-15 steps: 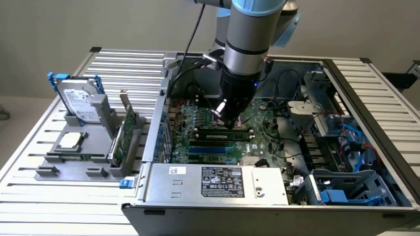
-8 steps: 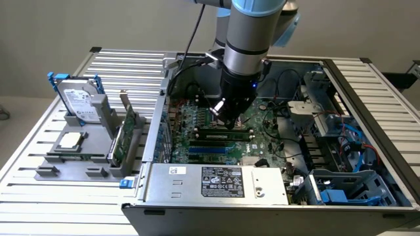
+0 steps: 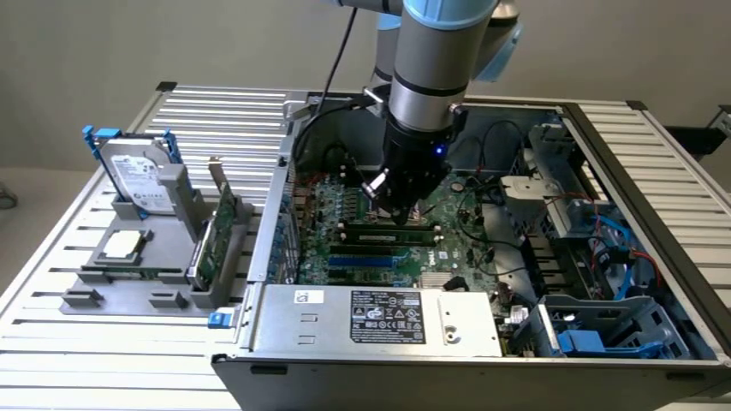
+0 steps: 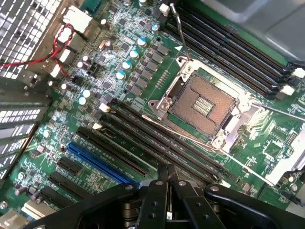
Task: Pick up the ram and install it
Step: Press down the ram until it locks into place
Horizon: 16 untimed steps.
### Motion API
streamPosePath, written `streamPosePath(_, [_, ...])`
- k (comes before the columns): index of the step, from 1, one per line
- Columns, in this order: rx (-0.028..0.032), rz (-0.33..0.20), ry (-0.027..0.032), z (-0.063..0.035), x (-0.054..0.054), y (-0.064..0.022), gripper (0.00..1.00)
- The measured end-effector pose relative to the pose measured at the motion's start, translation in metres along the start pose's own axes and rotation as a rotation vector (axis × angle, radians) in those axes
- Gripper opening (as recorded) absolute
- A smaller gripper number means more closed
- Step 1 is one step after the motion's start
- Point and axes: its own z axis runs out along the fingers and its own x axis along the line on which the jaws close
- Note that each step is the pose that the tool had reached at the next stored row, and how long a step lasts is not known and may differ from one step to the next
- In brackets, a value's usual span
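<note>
Exterior view, frame centre: black two-finger claw (image 3: 395, 205) (image 4: 167, 169), fingers pressed together, gripping nothing, tips just above the long narrow green ram stick (image 3: 389, 229). Ram: dark chips along its face, apparently seated among long black plastic slots (image 4: 157, 143) on the green motherboard (image 3: 468, 244).

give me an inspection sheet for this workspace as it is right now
surface: slatted metal table, with an open computer case lying on it
job's things: memory slots by the bare processor socket look empty where visible; no stick is held
clutter: grey holder with hard drive, processor chip, green card
claw: shut, low over the slots
cables: black cable along the arm; red wires and blue cables in the case
surroundings: plain wall
</note>
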Motion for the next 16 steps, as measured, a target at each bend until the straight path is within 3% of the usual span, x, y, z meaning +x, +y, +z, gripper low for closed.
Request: streamPosePath(16, [-0.0068,0.287,-0.0075,0.0005,0.0,0.0,0.11])
